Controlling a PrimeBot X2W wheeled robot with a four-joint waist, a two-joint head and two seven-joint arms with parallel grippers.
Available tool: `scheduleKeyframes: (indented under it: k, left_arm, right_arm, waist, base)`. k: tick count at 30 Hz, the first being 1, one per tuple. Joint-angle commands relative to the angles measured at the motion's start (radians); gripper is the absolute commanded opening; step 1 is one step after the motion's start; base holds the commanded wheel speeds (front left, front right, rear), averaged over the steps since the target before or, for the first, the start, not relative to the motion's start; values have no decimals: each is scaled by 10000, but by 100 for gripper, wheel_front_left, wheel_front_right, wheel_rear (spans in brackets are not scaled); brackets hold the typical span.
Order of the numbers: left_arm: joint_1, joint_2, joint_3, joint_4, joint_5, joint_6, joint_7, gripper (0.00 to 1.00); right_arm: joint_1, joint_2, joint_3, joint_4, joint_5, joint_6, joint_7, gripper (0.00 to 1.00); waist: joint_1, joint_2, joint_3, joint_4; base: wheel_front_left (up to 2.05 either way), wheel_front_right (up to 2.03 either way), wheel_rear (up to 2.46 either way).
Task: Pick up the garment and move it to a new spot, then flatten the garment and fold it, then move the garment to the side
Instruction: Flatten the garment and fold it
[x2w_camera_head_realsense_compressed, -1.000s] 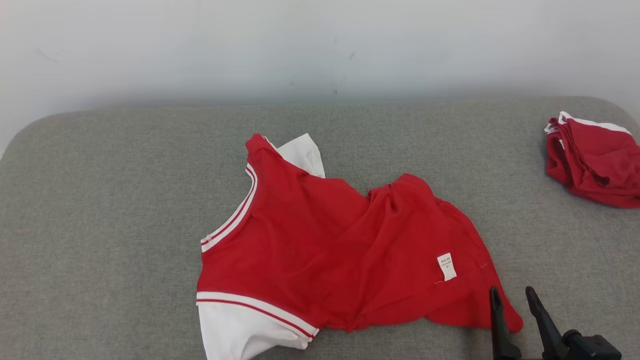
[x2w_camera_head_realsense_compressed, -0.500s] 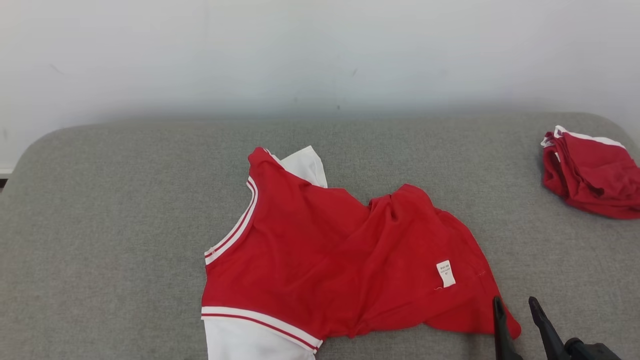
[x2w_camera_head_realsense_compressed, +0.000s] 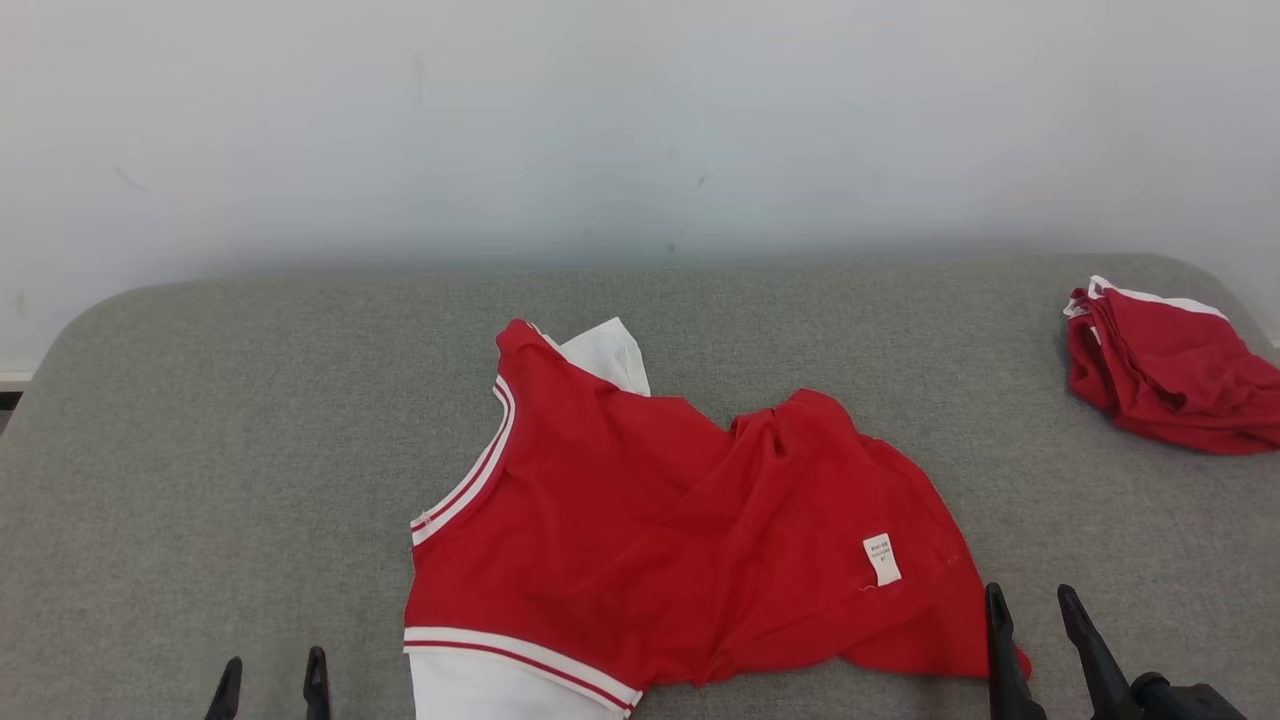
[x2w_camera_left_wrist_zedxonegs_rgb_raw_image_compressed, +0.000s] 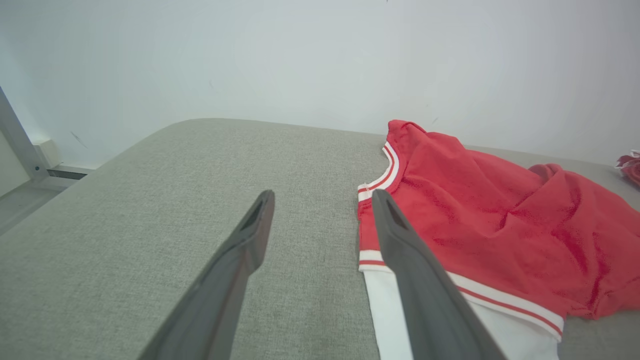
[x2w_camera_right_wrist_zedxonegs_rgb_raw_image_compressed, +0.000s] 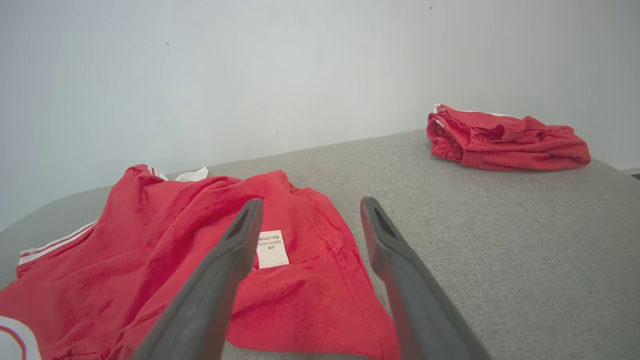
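Observation:
The garment (x2w_camera_head_realsense_compressed: 680, 520) is a red shirt with white sleeves and white-striped trim, lying rumpled and inside out in the middle of the grey cushion (x2w_camera_head_realsense_compressed: 250, 420); a white label (x2w_camera_head_realsense_compressed: 881, 558) shows near its right hem. In the left wrist view the garment (x2w_camera_left_wrist_zedxonegs_rgb_raw_image_compressed: 490, 220) lies to the right of the fingers. My left gripper (x2w_camera_head_realsense_compressed: 270, 672) stands open at the bottom left, apart from the cloth, holding nothing. My right gripper (x2w_camera_head_realsense_compressed: 1030, 600) is open beside the garment's lower right corner, over the hem (x2w_camera_right_wrist_zedxonegs_rgb_raw_image_compressed: 320, 300) in the right wrist view.
A second red garment (x2w_camera_head_realsense_compressed: 1170, 385) lies bunched at the cushion's far right edge, also seen as a folded pile (x2w_camera_right_wrist_zedxonegs_rgb_raw_image_compressed: 505, 140) in the right wrist view. A pale wall (x2w_camera_head_realsense_compressed: 640, 120) rises behind the cushion. Bare cushion stretches to the left of the shirt.
The head camera has tilted up, so everything sits lower in view. My left gripper's fingertips have come into view at the bottom left, open. The garment itself has not moved.

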Motion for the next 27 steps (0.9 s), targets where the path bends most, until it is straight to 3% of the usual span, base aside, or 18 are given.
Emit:
scheduleKeyframes:
  k: [1,7,17,27]
  left_arm:
    - [-161,-52,164,-97,158,33,-29,100]
    - [-471,-151,516,-362,705,55,-29,100]
    - [-639,-56,266,-18,1076,25,-29,100]
    - [-658,-113,-304,862,526,13,-29,100]
  right_arm:
    - [-42,86,-4,-70,-70,-29,-45,100]
    - [-196,124,118,-204,-201,-29,-45,100]
    - [-272,157,237,-50,-397,-29,-45,100]
    - [-612,-102,348,711,-342,-29,-43,100]
  waist:
    - [0,0,-63,-25]
    - [0,0,-248,-135]
    - [0,0,-362,-220]
    - [0,0,-240,-144]
  base:
    - [0,0,0]
    - [0,0,0]
    - [0,0,0]
    - [0,0,0]
